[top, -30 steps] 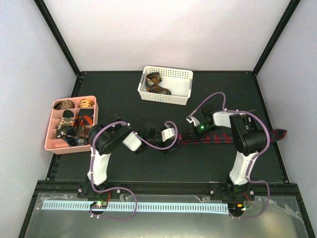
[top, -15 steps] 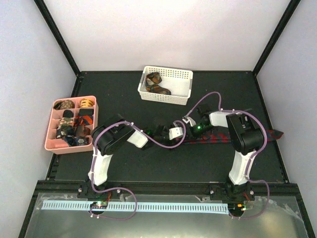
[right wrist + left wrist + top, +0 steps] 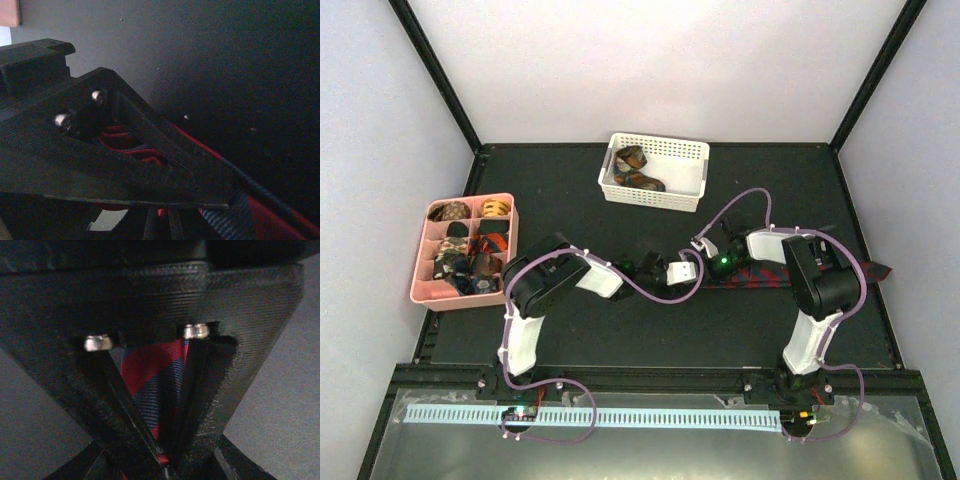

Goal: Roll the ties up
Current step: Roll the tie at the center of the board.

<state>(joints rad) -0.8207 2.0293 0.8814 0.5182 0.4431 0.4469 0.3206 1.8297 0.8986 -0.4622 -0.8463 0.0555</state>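
Note:
A dark red-and-black plaid tie lies in a long strip across the right half of the black table. Its left end is bunched between both grippers. My left gripper reaches in from the left. In the left wrist view the left gripper has its fingers pressed together on red and navy fabric of the tie. My right gripper meets it from the right. The right wrist view shows the right gripper shut on red folds of the tie, and the strip trails off to the lower right.
A pink divided tray with several coiled ties stands at the left edge. A white basket at the back holds loose brown patterned ties. Purple cables loop over both arms.
My left gripper has slid right to the tie's bunched end and closed on it. The tie's tail has drawn a little to the left. The right gripper has stayed shut.

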